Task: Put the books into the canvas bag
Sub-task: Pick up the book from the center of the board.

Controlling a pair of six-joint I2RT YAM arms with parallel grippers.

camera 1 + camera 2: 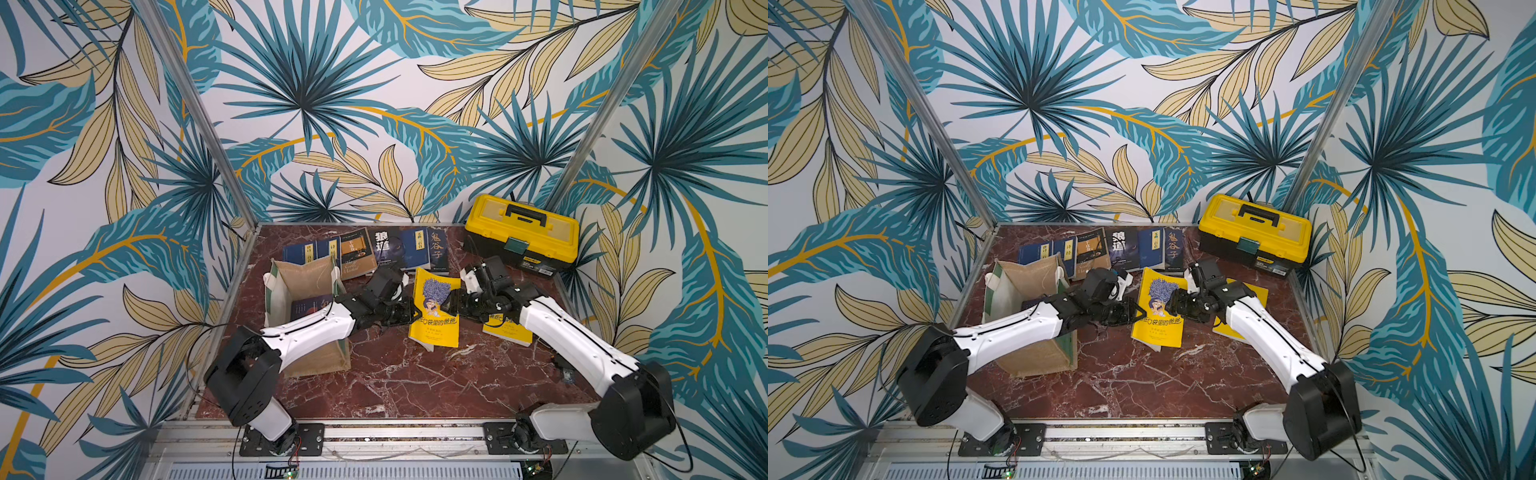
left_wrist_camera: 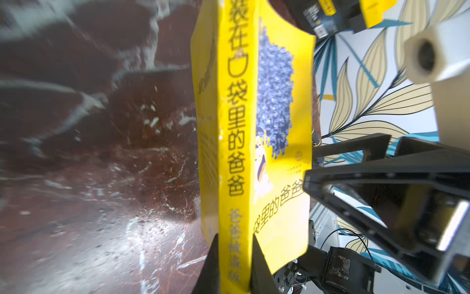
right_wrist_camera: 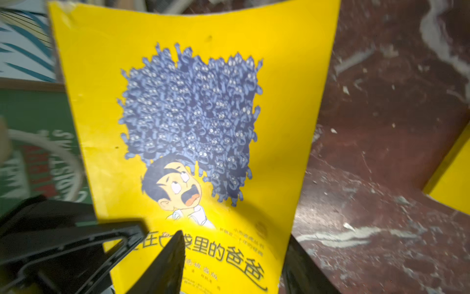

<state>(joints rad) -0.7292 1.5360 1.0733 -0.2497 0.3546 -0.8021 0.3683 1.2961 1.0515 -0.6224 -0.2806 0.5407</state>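
Note:
A bright yellow book (image 1: 434, 307) (image 1: 1158, 311) with a cartoon cover is held up in the air by my left gripper, over the middle of the table. My left gripper (image 1: 409, 311) (image 2: 235, 239) is shut on its spine (image 2: 231, 127). My right gripper (image 1: 451, 305) (image 3: 235, 236) is open, with one finger in front of the cover (image 3: 193, 114) and the other behind the book's free edge. The canvas bag (image 1: 307, 278) (image 1: 1025, 274) stands open to the left, under my left arm, with a dark book (image 1: 307, 309) inside. Several more books (image 1: 365, 249) lie along the back.
Another yellow book (image 1: 505, 332) (image 3: 452, 178) lies flat under my right arm. A yellow-and-black toolbox (image 1: 521, 232) (image 1: 1254, 232) sits at the back right corner. The red marble table (image 1: 415, 382) stretches toward the front edge; patterned walls close in three sides.

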